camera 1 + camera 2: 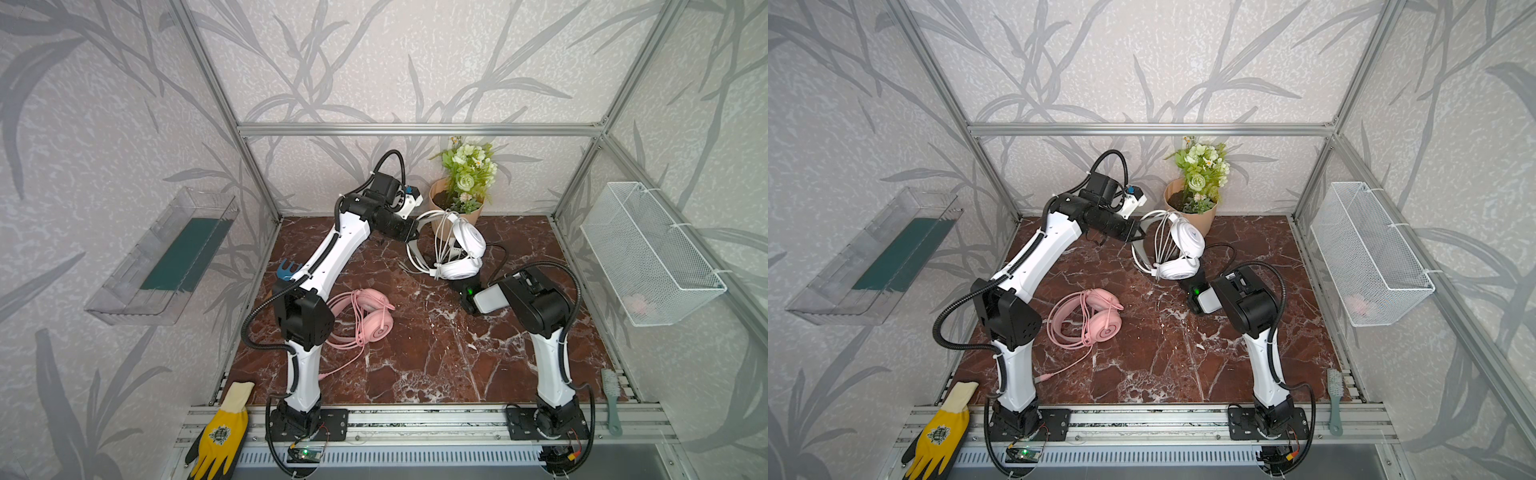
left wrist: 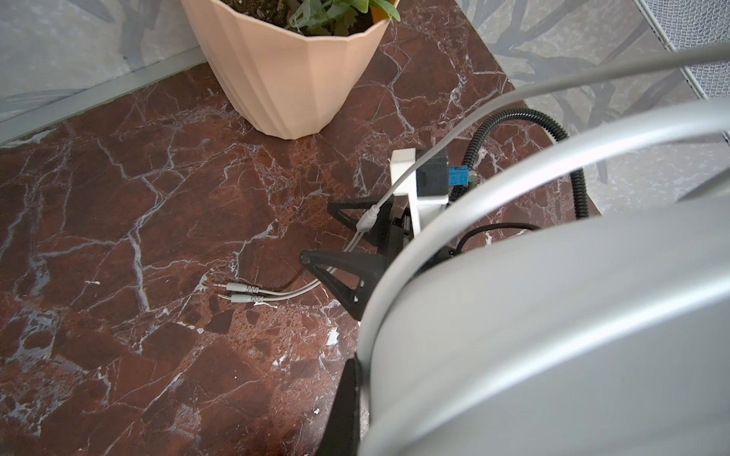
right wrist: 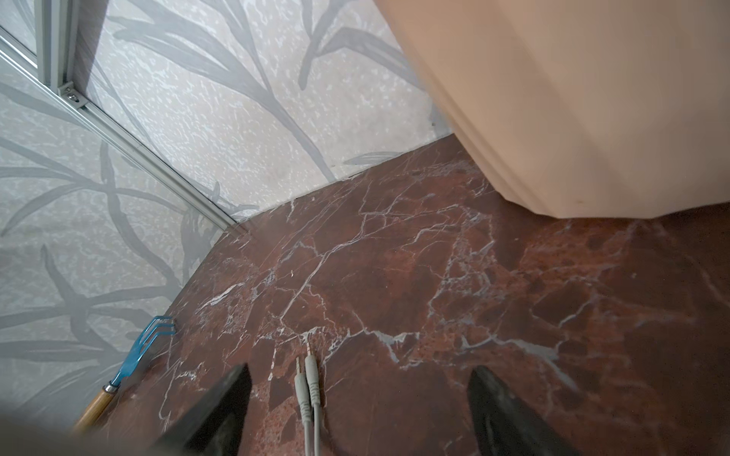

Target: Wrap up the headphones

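Red-brown marbled worktop is enclosed on three sides by walls papered in a grey leaf pattern and braced by an aluminium frame. A clear plastic tray with a dark green insert is mounted on the left wall. A white wire basket is hung on the right wall, with something pale pink inside that cannot be identified. A peach flower pot is stood at the back, close to the rear wall. A blue hand rake is laid near the left wall; a yellow glove and a grey-green brush are left at the front rail.

The white headphones are held just in front of the pot — the left pincer is clamped on the headband, and cable strands are seen looped across the band. The cable's two jack plugs are laid flat on the worktop between the widely parted fingers of the right pincer, by which nothing is gripped. The pink headphones are laid on the worktop left of centre, well apart from the white pair — cable draped over them, its tail run out toward the front edge.
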